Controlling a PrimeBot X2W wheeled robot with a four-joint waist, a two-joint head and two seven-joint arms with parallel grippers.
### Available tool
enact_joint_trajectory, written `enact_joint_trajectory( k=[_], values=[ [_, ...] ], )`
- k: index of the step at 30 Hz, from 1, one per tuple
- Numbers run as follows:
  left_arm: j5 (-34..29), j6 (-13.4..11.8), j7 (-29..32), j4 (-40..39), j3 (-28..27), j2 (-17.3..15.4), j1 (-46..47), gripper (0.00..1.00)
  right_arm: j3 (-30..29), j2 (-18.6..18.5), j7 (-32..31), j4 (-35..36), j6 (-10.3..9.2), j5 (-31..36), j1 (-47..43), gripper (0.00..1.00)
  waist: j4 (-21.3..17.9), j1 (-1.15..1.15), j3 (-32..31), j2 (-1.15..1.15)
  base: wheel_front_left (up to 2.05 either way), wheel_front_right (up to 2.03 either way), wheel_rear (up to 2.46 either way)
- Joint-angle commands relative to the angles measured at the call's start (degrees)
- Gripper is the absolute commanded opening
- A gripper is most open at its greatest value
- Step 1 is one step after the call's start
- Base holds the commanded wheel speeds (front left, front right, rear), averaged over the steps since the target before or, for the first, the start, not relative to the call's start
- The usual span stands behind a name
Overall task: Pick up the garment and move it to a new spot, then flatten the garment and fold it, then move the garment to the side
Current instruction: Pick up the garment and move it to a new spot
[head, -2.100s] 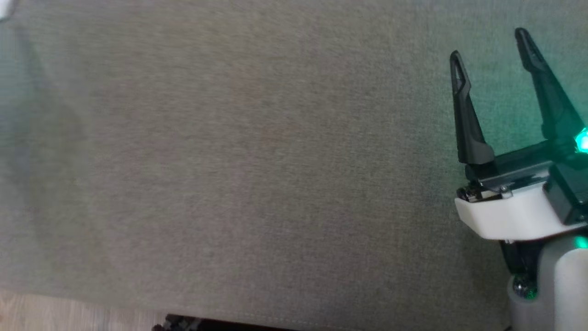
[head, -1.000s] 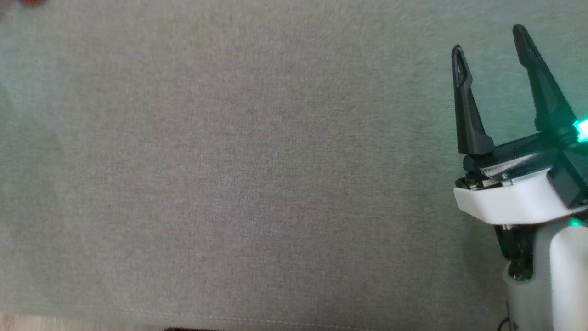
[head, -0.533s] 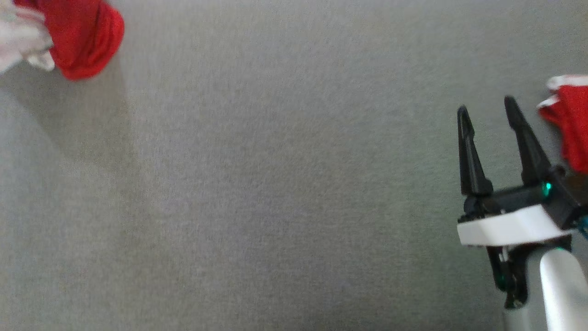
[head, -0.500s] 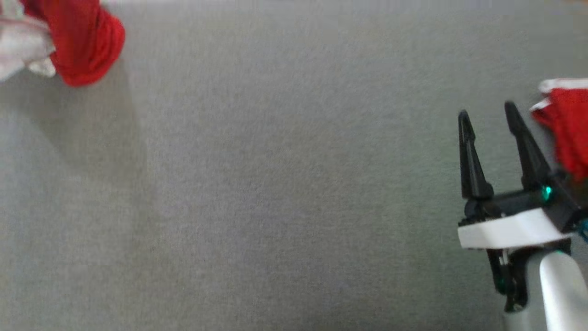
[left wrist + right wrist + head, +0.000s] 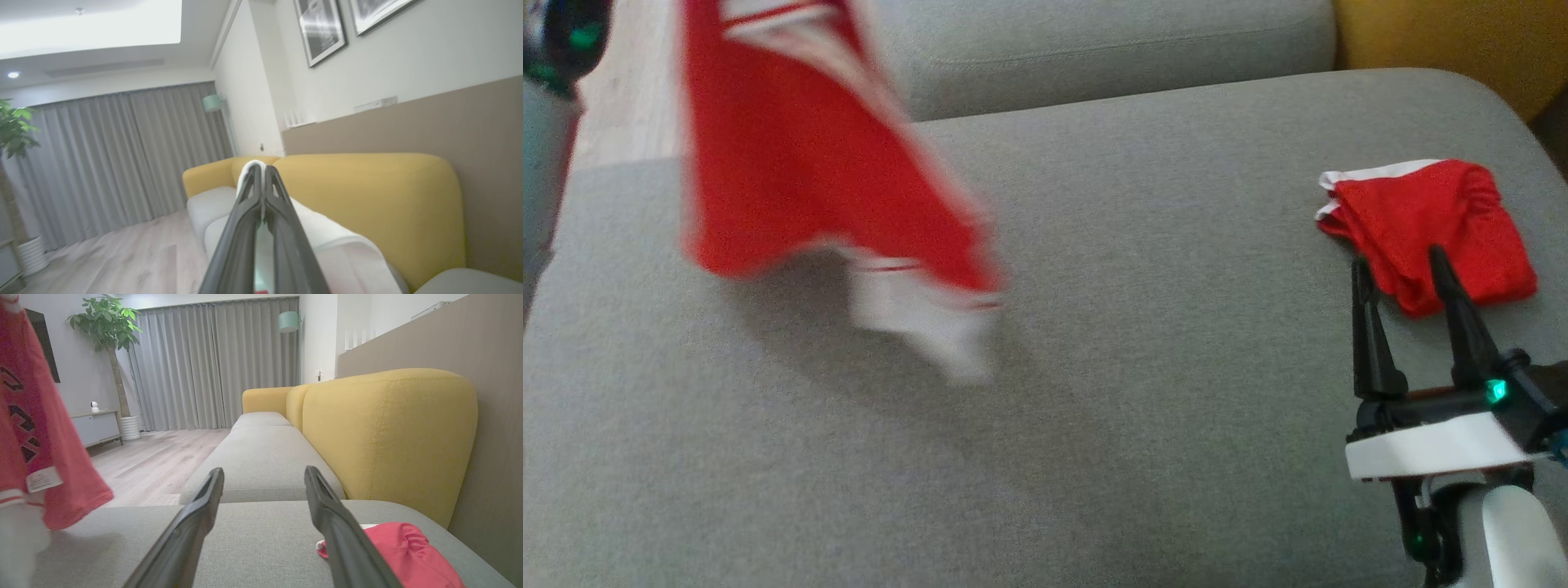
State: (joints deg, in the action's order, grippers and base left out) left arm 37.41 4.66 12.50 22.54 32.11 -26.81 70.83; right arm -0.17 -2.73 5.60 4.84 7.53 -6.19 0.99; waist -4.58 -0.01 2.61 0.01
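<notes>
Garment: the red garment [image 5: 800,163], trimmed in white, hung in the air over the left part of the grey sofa seat [image 5: 1160,392]. It was blurred in the head view, and whether its lower white edge brushed the cushion could not be told.
Left gripper: the left gripper [image 5: 262,169] was raised, its fingers pressed together on a pale fold of the garment, which draped away beneath them. The height probably served to let the cloth hang free for carrying.
Right gripper: the right gripper [image 5: 1398,260] hovered low over the right end of the seat, fingers spread wide and holding nothing.
Second piece: a second red piece [image 5: 1429,220] with a white edge lay folded near the seat's right end, just beyond the right fingers. It looked set aside there so that the middle was left bare.
Step in hand: by the look of it, carrying the garment to a new spot.
Next need: lowering it onto the bare middle, with the free fingers taking another edge for flattening.
Risk: held at one pinch, the cloth could land bunched.
</notes>
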Motion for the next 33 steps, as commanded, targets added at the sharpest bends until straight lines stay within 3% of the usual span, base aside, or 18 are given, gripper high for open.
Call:
enact_joint_trajectory(
  k=[1, 5, 9, 16, 23, 28, 29, 31, 32, 33],
  values=[
    [0.4, -0.4, -0.3, -1.8, -2.0, -1.5, 4.3, 0.0, 1.3, -0.1, 0.7, 1.8, -0.04, -0.6, 1.2, 1.0, -0.8, 0.01, -0.5, -0.01, 0.0, 0.0, 0.0],
    [1.4, -0.5, -0.9, -3.6, -1.6, 0.6, 4.1, 0.0, 1.3, -0.1, 1.2, 1.7, -0.04, -1.0, 1.2, 1.0, -1.0, 0.01, 0.0, -0.01, 0.0, 0.0, 0.0],
    [2.4, -1.1, -1.9, -5.2, -1.8, 0.5, 0.5, 0.0, 1.1, -0.1, 1.5, 1.3, -0.04, -1.2, 1.2, 1.0, -0.5, 0.01, 0.8, -0.01, 0.0, 0.0, 0.0],
    [5.7, -3.8, -4.7, -6.3, -2.8, -1.0, -13.6, 0.0, 0.7, -0.1, 1.5, 1.3, -0.04, -0.9, 1.5, 1.0, 1.0, 0.01, 2.7, -0.01, 0.0, 0.0, 0.0],
    [9.4, -8.1, -10.5, -0.3, -4.7, -1.4, -31.7, 0.0, 1.2, -0.1, 1.5, 0.9, -0.04, -0.7, 2.5, 1.0, 1.3, 0.01, 5.2, -0.01, 0.0, 0.0, 0.0],
    [10.9, -9.5, -15.3, 6.0, -6.4, 0.1, -36.6, 0.0, 1.7, -0.1, 1.3, 0.2, -0.04, -0.2, 3.7, 1.0, 1.0, 0.01, 6.9, -0.01, 0.0, 0.0, 0.0],
    [11.0, -9.5, -16.0, 6.8, -6.5, 0.4, -36.7, 0.04, 1.8, -0.1, 1.3, 0.0, -0.04, -0.1, 3.8, 1.0, 1.0, 0.01, 7.1, -0.01, 0.0, 0.0, 0.0],
    [10.9, -9.3, -17.6, 8.1, -6.7, 0.9, -36.6, 0.84, 2.0, -0.1, 1.2, -0.4, -0.04, 0.0, 4.1, 1.0, 1.0, 0.01, 7.4, -0.01, 0.0, 0.0, 0.0],
    [10.7, -9.2, -18.3, 8.6, -6.8, 1.1, -36.3, 1.0, 2.1, -0.1, 1.3, -0.6, -0.04, 0.0, 4.2, 1.0, 1.0, 0.01, 7.5, -0.01, 0.0, 0.0, 0.0],
    [10.5, -8.9, -19.5, 9.2, -7.0, 1.2, -35.6, 1.0, 2.1, -0.1, 1.3, -1.0, -0.04, 0.1, 4.3, 1.0, 1.1, 0.01, 7.4, -0.01, 0.0, 0.0, 0.0]
  ],
)
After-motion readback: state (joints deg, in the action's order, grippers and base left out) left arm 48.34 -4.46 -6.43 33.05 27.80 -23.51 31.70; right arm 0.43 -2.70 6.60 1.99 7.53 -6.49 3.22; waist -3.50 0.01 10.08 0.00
